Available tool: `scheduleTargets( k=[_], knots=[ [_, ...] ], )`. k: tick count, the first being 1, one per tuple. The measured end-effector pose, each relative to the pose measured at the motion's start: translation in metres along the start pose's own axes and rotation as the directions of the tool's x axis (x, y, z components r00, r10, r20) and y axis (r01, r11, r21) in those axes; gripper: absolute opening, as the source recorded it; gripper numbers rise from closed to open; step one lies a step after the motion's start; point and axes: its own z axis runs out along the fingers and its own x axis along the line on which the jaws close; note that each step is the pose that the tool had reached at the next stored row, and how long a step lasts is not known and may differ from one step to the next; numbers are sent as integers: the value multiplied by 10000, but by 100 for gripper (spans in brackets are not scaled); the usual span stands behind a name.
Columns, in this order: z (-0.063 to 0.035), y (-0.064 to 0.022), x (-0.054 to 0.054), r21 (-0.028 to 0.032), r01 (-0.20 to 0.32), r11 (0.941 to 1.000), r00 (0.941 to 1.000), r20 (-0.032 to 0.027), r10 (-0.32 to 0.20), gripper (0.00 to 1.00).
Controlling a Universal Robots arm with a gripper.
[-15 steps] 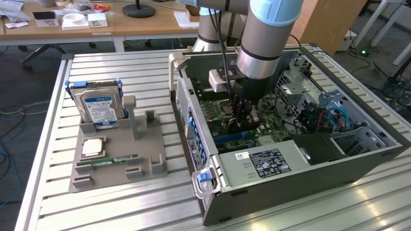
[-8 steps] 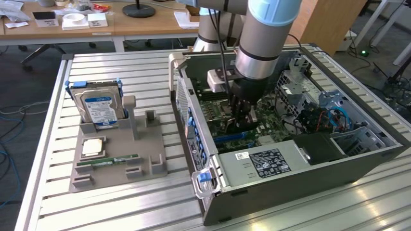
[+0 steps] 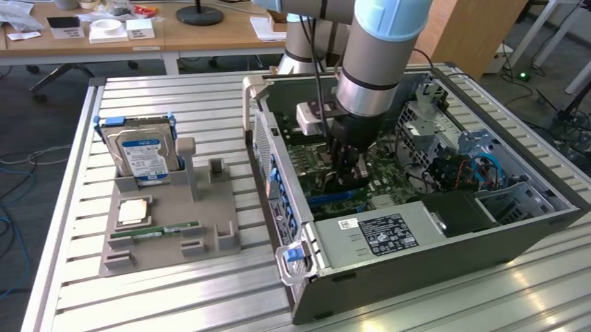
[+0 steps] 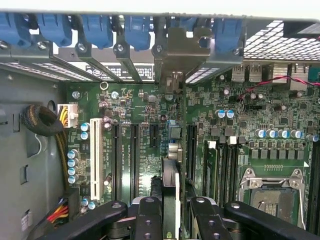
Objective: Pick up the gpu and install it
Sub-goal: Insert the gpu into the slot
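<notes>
In the wrist view I see the gpu (image 4: 170, 182) edge-on as a thin dark strip running away from me. Its metal bracket (image 4: 176, 52) stands at the case's rear wall. My gripper (image 4: 170, 212) is shut on the card, with one black finger (image 4: 149, 217) on each side. The card hangs just above the green motherboard (image 4: 135, 105), lined up between the long black expansion slots (image 4: 134, 155). In the exterior view my gripper (image 3: 347, 169) is deep inside the open computer case (image 3: 416, 235), low over the board. Whether the card's edge sits in a slot I cannot tell.
Blue latches (image 4: 95, 27) line the case's rear. A sleeved cable bundle (image 4: 45, 122) lies beside the board, and the CPU socket (image 4: 272, 192) sits on the other side. On the exterior view's left a grey tray (image 3: 212, 238) holds a hard drive (image 3: 143, 149), a memory stick (image 3: 157, 232) and a chip (image 3: 134, 209).
</notes>
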Motion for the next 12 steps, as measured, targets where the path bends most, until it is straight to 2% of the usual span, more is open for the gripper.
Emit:
scheduleTargets(
  k=[12],
  knots=[
    [39, 3, 1, -2, 0, 10000, 10000, -4, 0, 27]
  ],
)
